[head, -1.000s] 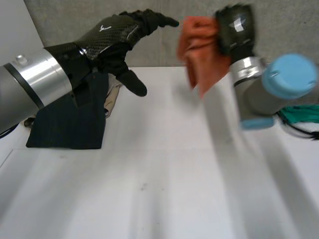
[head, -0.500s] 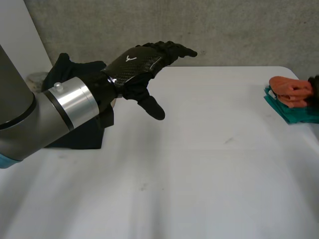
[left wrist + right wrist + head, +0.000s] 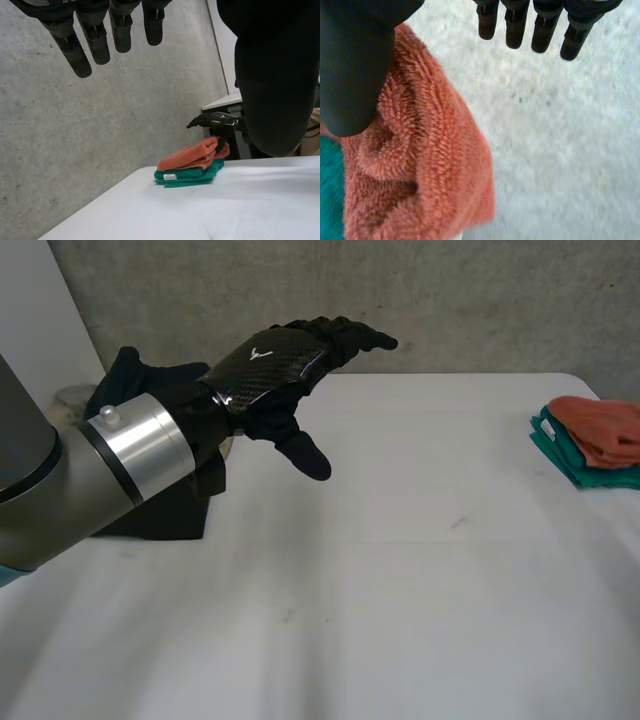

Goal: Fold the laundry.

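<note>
A: Two hands to check. Head view first: how is the left hand [image 3: 270, 365] posed?

B: Raised over the table [image 3: 400, 590], its fingers straight and loosely spread toward the grey wall [image 3: 450, 300], thumb hanging down, holding nothing. Its back bears a pale V-shaped mark [image 3: 261, 354], no letters. A dark cloth [image 3: 165, 510] lies behind its arm. The orange cloth [image 3: 600, 430] lies on a folded green cloth [image 3: 565, 465] at the table's right edge.

A: Left wrist view?

B: Fingers [image 3: 95, 42] straight and apart. Beyond them sits the stack. The green cloth carries a white tag [image 3: 170, 176], too small to read. The right hand [image 3: 215, 120] is at the orange cloth's far end.

A: Right wrist view?

B: Its fingers [image 3: 540, 27] are straight and apart in front of the grey wall, thumb over the orange cloth, gripping nothing. Green shows beside the orange.
</note>
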Tool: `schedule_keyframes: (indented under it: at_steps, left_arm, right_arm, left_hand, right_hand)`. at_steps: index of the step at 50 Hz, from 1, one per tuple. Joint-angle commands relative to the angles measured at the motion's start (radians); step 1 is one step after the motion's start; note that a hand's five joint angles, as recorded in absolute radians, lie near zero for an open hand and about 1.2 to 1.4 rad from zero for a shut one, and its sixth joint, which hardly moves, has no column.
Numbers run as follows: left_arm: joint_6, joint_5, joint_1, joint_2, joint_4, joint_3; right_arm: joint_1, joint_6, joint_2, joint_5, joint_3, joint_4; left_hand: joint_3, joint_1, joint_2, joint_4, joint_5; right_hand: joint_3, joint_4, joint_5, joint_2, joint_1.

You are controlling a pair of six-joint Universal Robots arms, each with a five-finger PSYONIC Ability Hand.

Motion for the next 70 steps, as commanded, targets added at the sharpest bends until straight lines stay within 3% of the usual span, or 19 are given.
schedule_keyframes:
  at_steps: [1, 6, 7, 11, 16, 18, 22, 24, 26, 29, 32, 38, 44, 50, 53, 54, 56, 62, 70]
  left_arm:
    - [-0.001, 0.000, -0.006, 0.012, -0.004, -0.011]
    - [-0.003, -0.003, 0.001, 0.039, -0.002, -0.013]
    - [-0.004, -0.005, 0.003, 0.044, -0.002, -0.013]
    - [-0.012, -0.026, 0.014, 0.067, 0.008, 0.005]
    - [-0.047, -0.140, 0.027, 0.090, 0.031, 0.070]
    - [-0.061, -0.248, 0.046, 0.098, 0.027, 0.114]
    - [-0.039, -0.440, 0.115, 0.084, -0.007, 0.203]
    - [0.018, -0.518, 0.185, 0.044, -0.043, 0.257]
    - [0.071, -0.534, 0.222, 0.006, -0.070, 0.288]
    - [0.209, -0.514, 0.288, -0.098, -0.114, 0.335]
    - [0.310, -0.488, 0.343, -0.221, -0.111, 0.366]
    - [0.375, -0.421, 0.408, -0.465, 0.016, 0.421]
    - [0.352, -0.326, 0.435, -0.723, 0.252, 0.522]
    - [0.361, -0.321, 0.446, -0.907, 0.274, 0.662]
    - [0.370, -0.318, 0.440, -0.970, 0.234, 0.726]
    - [0.376, -0.324, 0.437, -0.985, 0.217, 0.749]
    - [0.386, -0.332, 0.432, -0.987, 0.208, 0.760]
    - [0.392, -0.439, 0.399, -0.803, 0.231, 0.678]
    - [0.211, -0.379, 0.302, -0.461, 0.275, 0.495]
  right_arm:
    - [-0.004, -0.335, -0.136, 0.120, -0.017, 0.420]
    - [0.005, -0.575, -0.212, 0.423, -0.099, 0.543]
    - [0.017, -0.619, -0.232, 0.530, -0.135, 0.530]
    - [0.077, -0.635, -0.307, 0.726, -0.203, 0.391]
    - [0.181, -0.549, -0.433, 0.639, -0.116, 0.096]
    - [0.232, -0.499, -0.479, 0.577, -0.050, 0.005]
    - [0.376, -0.316, -0.591, 0.332, 0.181, -0.174]
    - [0.425, -0.255, -0.617, 0.257, 0.254, -0.190]
    - [0.503, -0.184, -0.642, 0.168, 0.352, -0.178]
    - [0.578, -0.163, -0.648, 0.112, 0.447, -0.094]
    - [0.626, -0.172, -0.636, 0.132, 0.482, 0.015]
    - [0.701, -0.270, -0.555, 0.253, 0.532, 0.246]
    - [0.729, -0.382, -0.527, 0.329, 0.619, 0.231]
    - [0.705, -0.377, -0.533, 0.329, 0.694, 0.172]
    - [0.683, -0.364, -0.547, 0.327, 0.719, 0.152]
    - [0.677, -0.359, -0.549, 0.327, 0.723, 0.149]
    - [0.659, -0.350, -0.555, 0.327, 0.729, 0.142]
    - [0.636, -0.336, -0.564, 0.327, 0.723, 0.138]
    - [0.636, -0.296, -0.584, 0.330, 0.725, 0.128]
  left_hand:
    - [-0.037, -0.001, -0.028, -0.027, -0.049]
    - [-0.037, -0.001, -0.028, -0.027, -0.049]
    - [-0.037, -0.001, -0.028, -0.027, -0.049]
    - [-0.037, -0.001, -0.028, -0.027, -0.049]
    - [-0.037, -0.001, -0.028, -0.027, -0.049]
    - [-0.037, -0.001, -0.028, -0.027, -0.049]
    - [-0.037, -0.001, -0.028, -0.027, -0.049]
    - [-0.037, -0.001, -0.028, -0.027, -0.049]
    - [-0.037, -0.001, -0.028, -0.027, -0.049]
    - [-0.037, -0.001, -0.028, -0.027, -0.049]
    - [-0.037, -0.001, -0.028, -0.027, -0.049]
    - [-0.037, -0.001, -0.028, -0.027, -0.049]
    - [-0.037, -0.001, -0.028, -0.027, -0.049]
    - [-0.037, -0.001, -0.028, -0.027, -0.049]
    - [0.238, 0.274, 0.248, 0.248, 0.227]
    - [0.664, 0.700, 0.674, 0.674, 0.652]
    - [1.182, 1.218, 1.192, 1.192, 1.171]
    - [1.185, 1.221, 1.194, 1.194, 1.173]
    - [1.185, 1.221, 1.194, 1.194, 1.173]
  right_hand:
    - [-0.040, -0.048, -0.049, -0.037, -0.051]
    - [-0.040, -0.048, -0.049, -0.037, -0.051]
    - [-0.040, -0.048, -0.049, -0.037, -0.051]
    - [-0.040, -0.048, -0.049, -0.037, -0.051]
    - [-0.040, -0.048, -0.049, -0.037, -0.051]
    - [-0.040, -0.048, -0.049, -0.037, -0.051]
    - [-0.040, -0.048, -0.049, -0.037, -0.051]
    - [-0.040, -0.048, -0.049, -0.037, -0.051]
    - [-0.040, -0.048, -0.049, -0.037, -0.051]
    - [-0.040, -0.048, -0.049, -0.037, -0.051]
    - [-0.040, -0.048, -0.049, -0.037, -0.051]
    - [-0.040, -0.048, -0.049, -0.037, -0.051]
    - [-0.040, -0.048, -0.049, -0.037, -0.051]
    - [-0.040, -0.048, -0.049, -0.037, -0.051]
    - [-0.040, -0.048, -0.049, -0.037, -0.051]
    - [-0.040, -0.048, -0.049, -0.037, -0.051]
    - [-0.040, -0.048, -0.049, -0.037, -0.051]
    - [-0.040, -0.048, -0.049, -0.037, -0.051]
    - [-0.040, -0.048, -0.049, -0.037, -0.051]
